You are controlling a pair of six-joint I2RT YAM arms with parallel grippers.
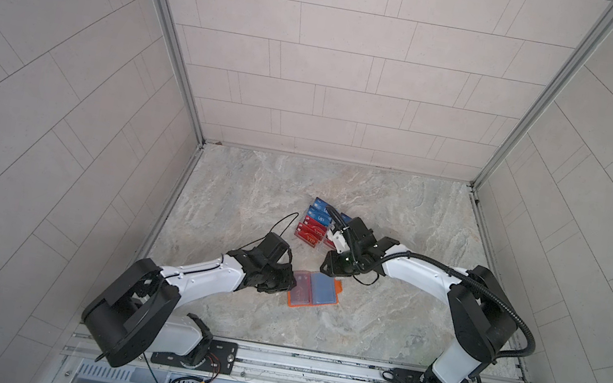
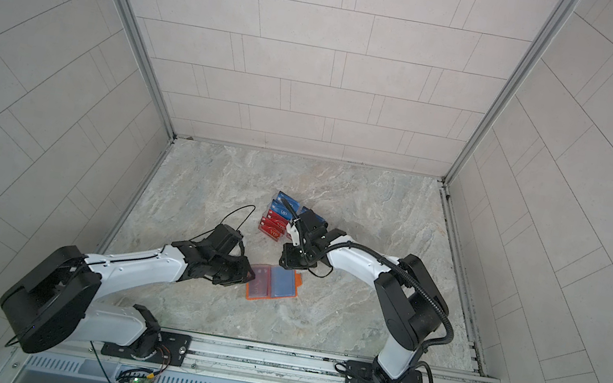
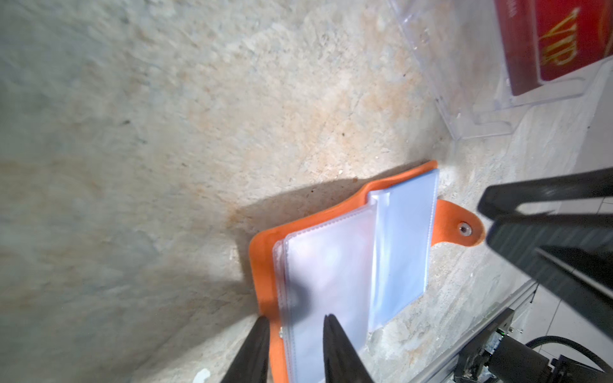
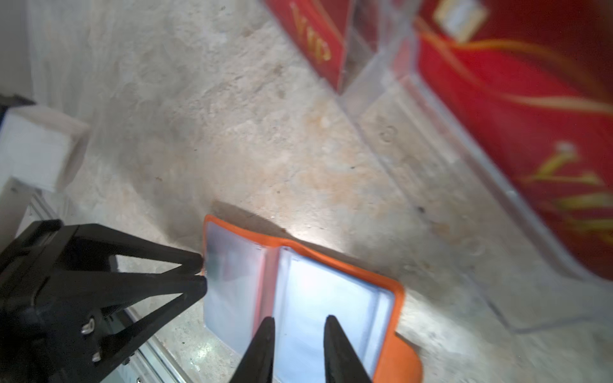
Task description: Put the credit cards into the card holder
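The orange card holder [image 1: 315, 292] [image 2: 272, 284] [image 3: 265, 265] [image 4: 399, 298] lies open on the stone top, clear sleeves up; its left page looks reddish and its right page bluish. My left gripper [image 1: 293, 283] [image 2: 252, 275] [image 3: 296, 319] [image 4: 201, 270] sits at the holder's left edge, jaws a little apart astride the orange rim and sleeve edge. The right gripper [image 1: 326, 272] [image 2: 283, 262] [image 4: 300, 318] [image 3: 486, 219] hovers over the right page, jaws apart and empty. Red and blue credit cards [image 1: 314, 223] [image 2: 278, 217] [image 3: 564, 39] [image 4: 514, 116] stand in clear racks behind the holder.
Two clear acrylic tiered racks [image 1: 318, 247] [image 3: 464, 99] [image 4: 431, 165] stand side by side just beyond the holder, and the right wrist hangs over the right-hand one. Tiled walls close off the left, right and back. A metal rail [image 1: 309, 364] runs along the front.
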